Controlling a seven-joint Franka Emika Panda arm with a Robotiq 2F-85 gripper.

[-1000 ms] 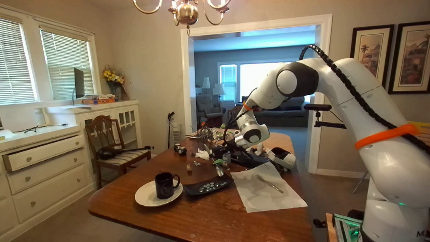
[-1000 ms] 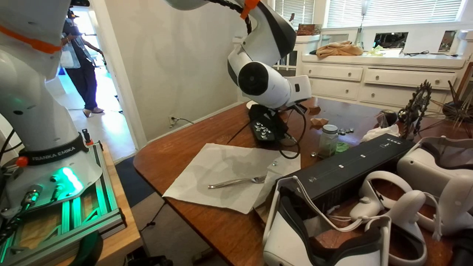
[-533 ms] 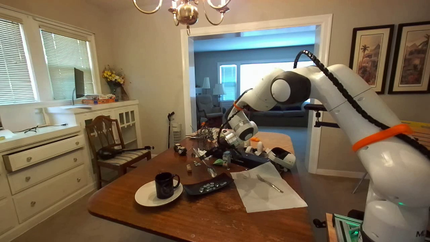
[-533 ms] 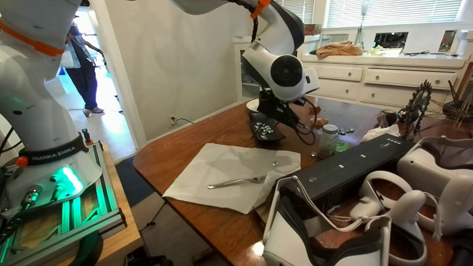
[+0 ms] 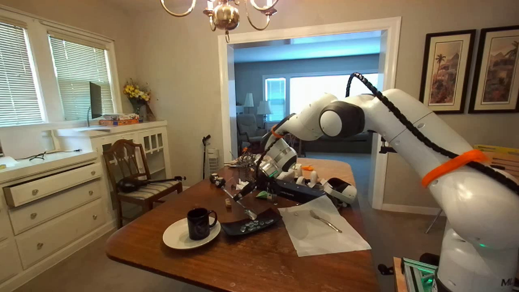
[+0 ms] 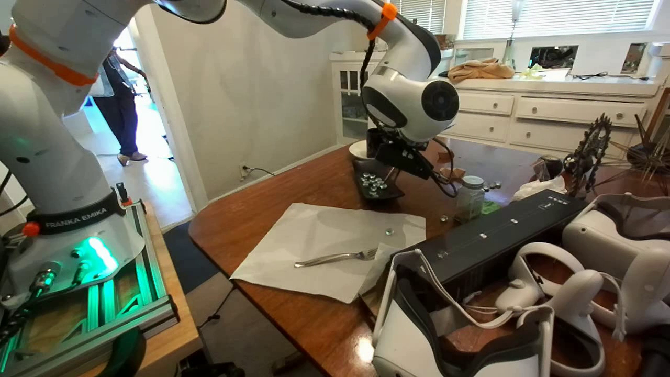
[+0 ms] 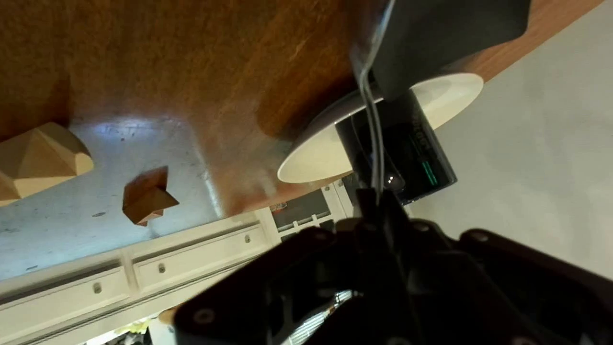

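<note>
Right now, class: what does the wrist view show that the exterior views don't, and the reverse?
Only the wrist view: the green streak on the black mug.
Only the exterior views: the fork lying on white paper, and the clear pieces in the dark tray.
Shared: the tray itself, the mug, the white plate and the spoon that the claw grips.

You have smooth, shiny metal in the utensil (image 7: 374, 125), while your gripper (image 7: 377, 194) looks matt. Your table (image 6: 251, 209) is glossy wood, scuffed in places; the mug (image 7: 407, 141) has a smooth, glossy surface, the sheet (image 6: 324, 230) looks like matt paper, and the jar (image 6: 469, 201) like clear glass.
</note>
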